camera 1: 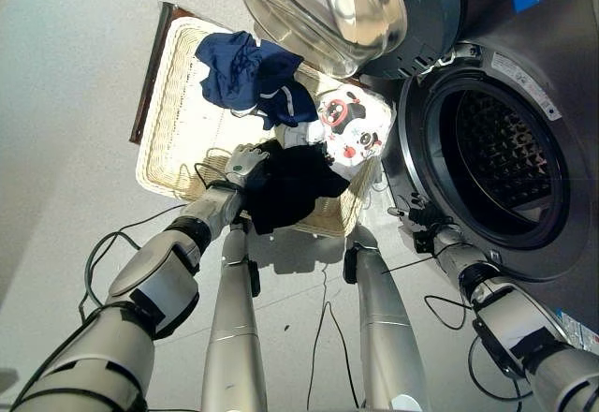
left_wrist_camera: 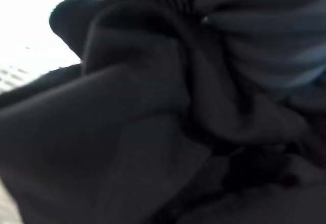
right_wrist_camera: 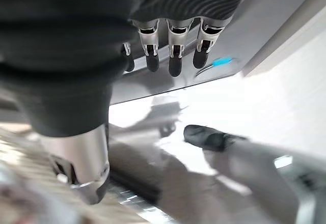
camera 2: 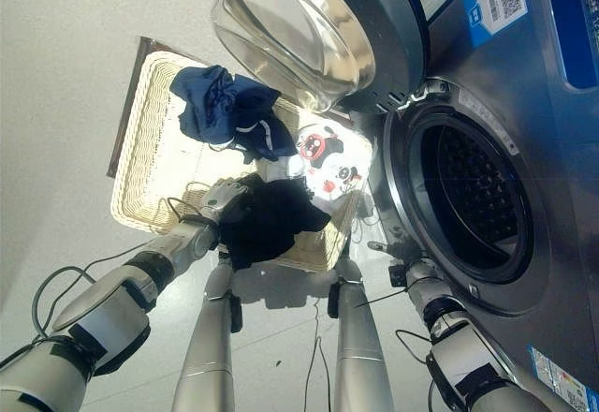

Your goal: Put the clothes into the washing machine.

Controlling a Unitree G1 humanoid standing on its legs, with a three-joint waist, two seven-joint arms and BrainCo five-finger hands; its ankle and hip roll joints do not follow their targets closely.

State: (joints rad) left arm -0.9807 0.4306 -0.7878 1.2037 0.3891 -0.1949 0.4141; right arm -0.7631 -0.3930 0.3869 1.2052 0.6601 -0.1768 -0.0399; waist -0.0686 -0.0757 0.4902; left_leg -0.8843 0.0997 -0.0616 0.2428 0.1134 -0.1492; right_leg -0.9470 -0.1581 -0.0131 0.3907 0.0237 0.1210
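floor basket (camera 1: 173, 140), left hand (camera 1: 245, 162) on black garment (camera 1: 295, 187)

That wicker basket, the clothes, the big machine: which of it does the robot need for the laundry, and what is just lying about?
Needed:
- black garment, gripped by the left hand
- navy garment
- white printed garment
- wicker basket
- washing machine, door open

Lying about:
- nothing visible; the right hand is moving by the drum

Both eye views look steeply down from the head, sharing the wicker basket (camera 1: 173, 126) and the washing machine's open drum (camera 2: 473, 201). The left wrist view sits pressed against black cloth (left_wrist_camera: 142, 132); the right wrist view looks down at the floor beside the machine.
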